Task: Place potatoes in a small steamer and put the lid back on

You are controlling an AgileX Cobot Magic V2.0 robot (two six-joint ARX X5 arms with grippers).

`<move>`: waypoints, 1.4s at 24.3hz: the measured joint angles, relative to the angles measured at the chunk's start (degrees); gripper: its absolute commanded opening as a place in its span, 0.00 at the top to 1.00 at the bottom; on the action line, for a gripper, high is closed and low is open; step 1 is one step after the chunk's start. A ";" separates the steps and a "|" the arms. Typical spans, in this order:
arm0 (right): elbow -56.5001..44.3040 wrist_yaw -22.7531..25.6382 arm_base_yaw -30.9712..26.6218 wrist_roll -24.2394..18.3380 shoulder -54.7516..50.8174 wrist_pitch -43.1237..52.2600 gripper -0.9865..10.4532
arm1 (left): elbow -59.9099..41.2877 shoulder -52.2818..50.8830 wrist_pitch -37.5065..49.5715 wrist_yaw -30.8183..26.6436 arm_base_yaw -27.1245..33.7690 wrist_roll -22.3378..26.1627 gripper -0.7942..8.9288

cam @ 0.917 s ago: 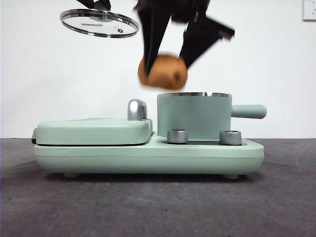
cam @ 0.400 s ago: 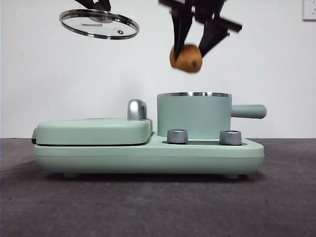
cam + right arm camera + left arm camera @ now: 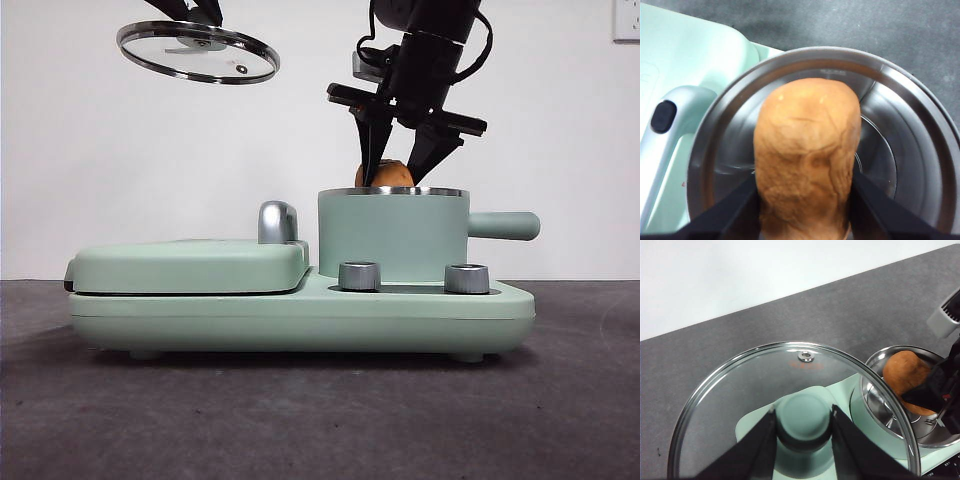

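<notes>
Potato [image 3: 391, 174] half-hidden behind steamer [image 3: 393, 236] rim

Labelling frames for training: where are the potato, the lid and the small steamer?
potato [image 3: 807, 160]: right wrist view, middle of its skin.
lid [image 3: 740, 395]: left wrist view, clear glass beside the knob.
small steamer [image 3: 392, 235]: front view, green side wall.

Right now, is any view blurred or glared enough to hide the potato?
Front view: sharp, but the pot rim hides most of the potato. Left wrist view: clear through the lid, faint reflections. Right wrist view: potato slightly soft, steel shines mildly.
</notes>
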 measured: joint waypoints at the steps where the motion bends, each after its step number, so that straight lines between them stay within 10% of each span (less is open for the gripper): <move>1: 0.02 -0.02 0.02 -0.04 0.00 -0.07 0.82 | 0.00 0.00 0.00 0.00 0.00 0.00 0.91; 16: 0.02 -0.02 0.07 -0.83 0.00 -2.99 0.82 | 0.00 0.00 -0.33 0.00 0.00 0.00 0.91; 34: 0.90 2.25 0.13 -1.46 -9.07 -10.67 0.59 | 0.00 0.00 -0.79 0.00 -0.33 -0.37 0.91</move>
